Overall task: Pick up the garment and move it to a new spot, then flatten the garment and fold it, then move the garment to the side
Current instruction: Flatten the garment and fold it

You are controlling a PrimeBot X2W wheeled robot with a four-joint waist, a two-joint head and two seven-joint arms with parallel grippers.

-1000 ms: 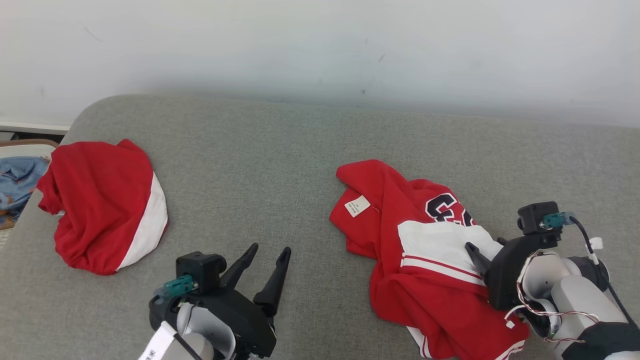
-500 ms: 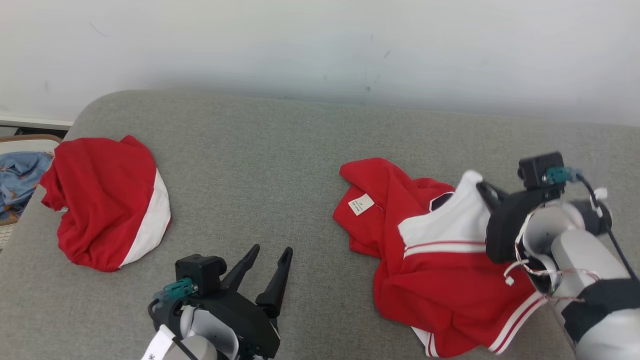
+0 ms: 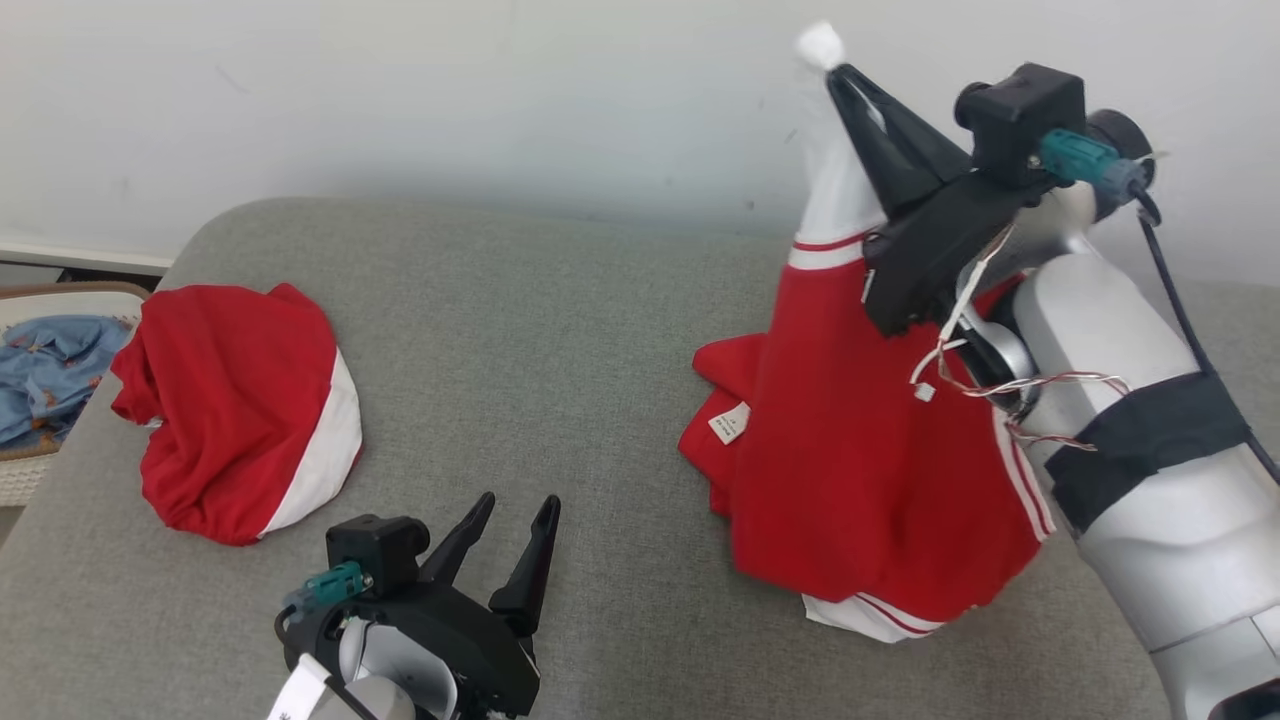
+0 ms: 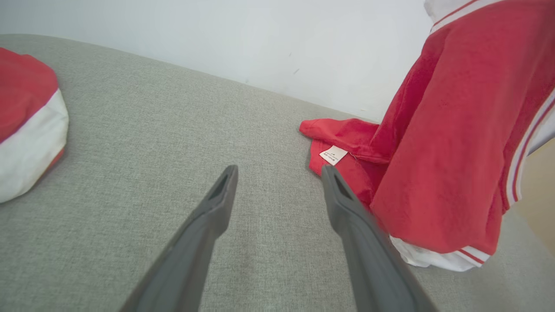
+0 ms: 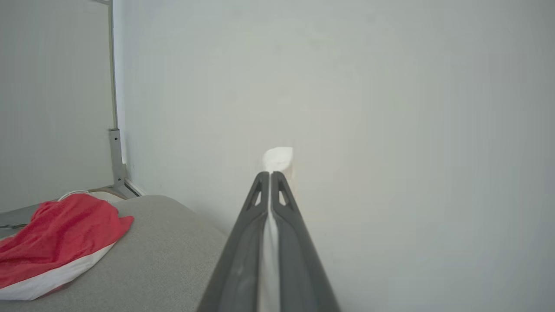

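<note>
My right claw (image 3: 836, 70) is pinched tight on a white bit of the red garment (image 3: 860, 450), up high against the wall. The cloth hangs down, its bottom resting toward the right end of the grey cushion (image 3: 560, 320). My left claw (image 3: 518, 505) hovers spread wide near the front edge.

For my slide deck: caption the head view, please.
Right gripper holds the red-and-white garment up by a white edge over the couch; left gripper open.
</note>
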